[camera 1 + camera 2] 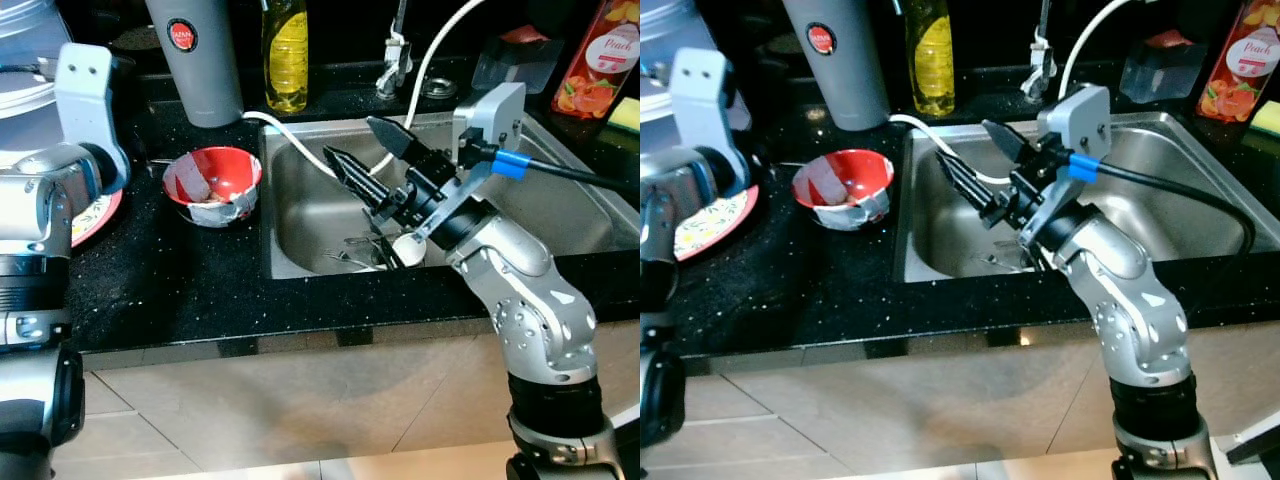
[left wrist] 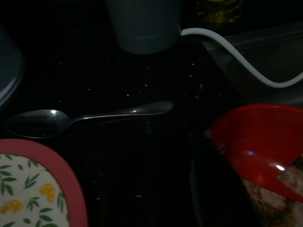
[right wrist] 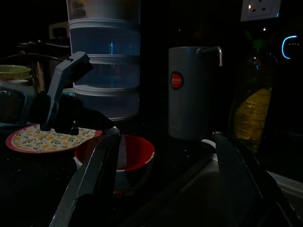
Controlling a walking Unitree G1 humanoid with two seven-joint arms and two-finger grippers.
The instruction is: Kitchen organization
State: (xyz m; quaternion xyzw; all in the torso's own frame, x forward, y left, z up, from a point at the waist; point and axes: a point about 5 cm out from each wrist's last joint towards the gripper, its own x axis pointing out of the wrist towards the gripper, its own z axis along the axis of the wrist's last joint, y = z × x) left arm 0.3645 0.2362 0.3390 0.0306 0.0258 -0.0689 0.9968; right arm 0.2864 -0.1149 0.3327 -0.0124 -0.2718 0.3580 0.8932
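Hovering mid-frame over the stainless steel sink basin point(image 1: 330, 225), my right gripper point(image 1: 362, 150) has its fingers spread and empty. The red-and-white bowl point(image 1: 213, 185) sits left of the sink on the black speckled surface point(image 1: 170, 290), a steel spoon point(image 2: 85, 117) just beyond it. I cannot tell my left gripper's state.
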